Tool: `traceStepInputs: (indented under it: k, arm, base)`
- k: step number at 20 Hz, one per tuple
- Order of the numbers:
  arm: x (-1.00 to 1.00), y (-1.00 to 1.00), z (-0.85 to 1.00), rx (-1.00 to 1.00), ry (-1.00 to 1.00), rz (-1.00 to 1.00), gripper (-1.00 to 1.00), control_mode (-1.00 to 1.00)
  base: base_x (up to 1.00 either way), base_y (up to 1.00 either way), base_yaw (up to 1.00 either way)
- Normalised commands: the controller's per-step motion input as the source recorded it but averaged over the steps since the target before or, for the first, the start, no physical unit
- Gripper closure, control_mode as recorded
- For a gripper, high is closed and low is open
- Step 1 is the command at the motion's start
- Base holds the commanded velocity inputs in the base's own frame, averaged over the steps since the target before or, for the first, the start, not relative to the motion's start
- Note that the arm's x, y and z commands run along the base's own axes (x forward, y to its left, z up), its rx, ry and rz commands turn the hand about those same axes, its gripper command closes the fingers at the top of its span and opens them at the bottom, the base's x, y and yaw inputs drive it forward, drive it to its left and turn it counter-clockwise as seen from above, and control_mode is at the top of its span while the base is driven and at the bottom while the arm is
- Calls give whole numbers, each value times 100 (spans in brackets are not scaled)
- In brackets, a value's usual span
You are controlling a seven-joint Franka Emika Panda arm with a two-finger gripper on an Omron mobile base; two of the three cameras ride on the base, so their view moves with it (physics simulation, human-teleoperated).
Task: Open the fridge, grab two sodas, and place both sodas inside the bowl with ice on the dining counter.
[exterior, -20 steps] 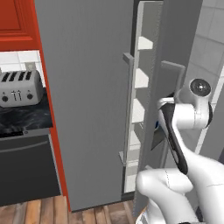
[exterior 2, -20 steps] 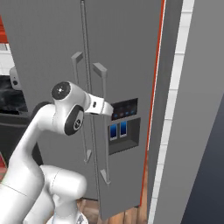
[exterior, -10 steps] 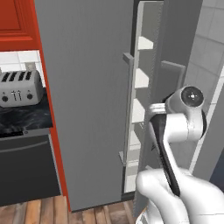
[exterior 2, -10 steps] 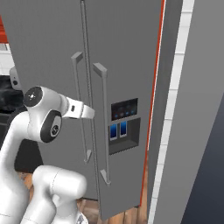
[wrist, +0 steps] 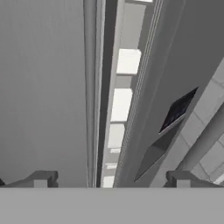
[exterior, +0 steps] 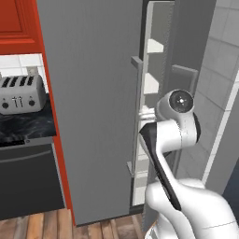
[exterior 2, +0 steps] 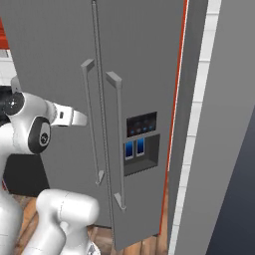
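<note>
The grey fridge [exterior: 93, 93] stands with its right door slightly ajar, and white door bins [wrist: 121, 105] show through the gap. In the hand view my gripper [wrist: 111, 179] is open, its fingertips [wrist: 41, 179] spread wide. The left door's long bar handle [wrist: 90, 87] runs between them, untouched. From the right base view the gripper [exterior 2: 79, 118] points at that handle [exterior 2: 90, 124] from the left. The arm's elbow covers the hand in the left base view. The sodas, the bowl with ice and the dining counter are out of view.
A toaster [exterior: 21, 93] sits on the black marble worktop [exterior: 23, 126] left of the fridge, under red cabinets [exterior: 16, 23]. A dispenser panel [exterior 2: 141, 144] is set in the right door. A white tiled wall [exterior: 219, 93] closes the right side.
The arm's elbow has swung left in both base views and the hand has moved left toward the left door's handle. The fridge door stays ajar as before.
</note>
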Motion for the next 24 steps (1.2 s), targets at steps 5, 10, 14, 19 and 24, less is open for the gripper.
traceStepInputs:
  k: [5, 10, 14, 19, 24]
  arm:
    - [41, 0, 6, -9, 8, 15, -100, -100]
    - [31, -4, 0, -23, 9, 16, -100, -100]
    - [18, 0, 0, -30, 9, 18, -100, -100]
    - [8, 0, 0, -29, 6, 16, -100, -100]
    - [11, 0, -13, -28, 4, 13, -100, -100]
  base:
    - [0, 0, 0]
    - [0, 0, 0]
    - [0, 0, 0]
    - [0, 0, 0]
    - [0, 0, 0]
